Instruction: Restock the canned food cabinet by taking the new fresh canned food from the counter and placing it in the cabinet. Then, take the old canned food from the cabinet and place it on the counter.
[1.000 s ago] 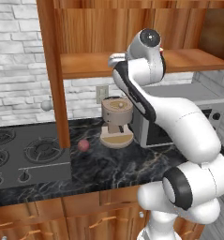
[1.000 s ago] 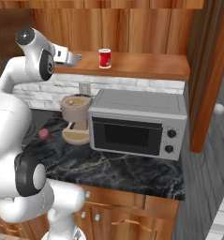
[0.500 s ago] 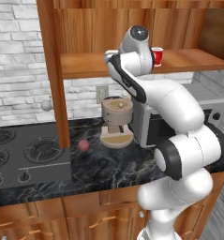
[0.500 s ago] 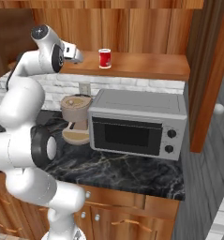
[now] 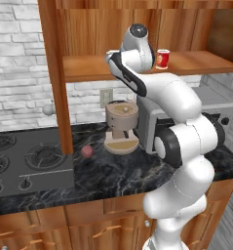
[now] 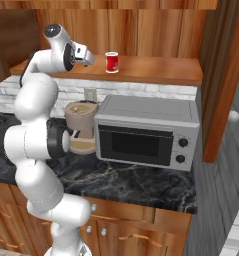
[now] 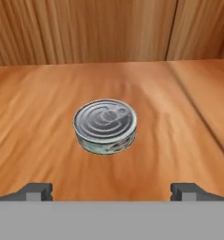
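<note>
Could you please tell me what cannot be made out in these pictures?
- Left base view: the robot's white arm hides the flat round silver tin.
- Right base view: the tin sits behind the gripper.
- Hand view: the top edge cuts off the brown wooden cabinet.
- The small upright red can has an unreadably small label.

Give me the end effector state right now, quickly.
End effector: open, holding nothing, fingertips spread wide before the flat silver tin on the cabinet shelf.

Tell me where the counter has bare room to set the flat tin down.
Bare counter lies in front of the coffee maker, between the hob and the arm's base. In front of the microwave is free too. It is clear of the red ball and coffee maker.
</note>
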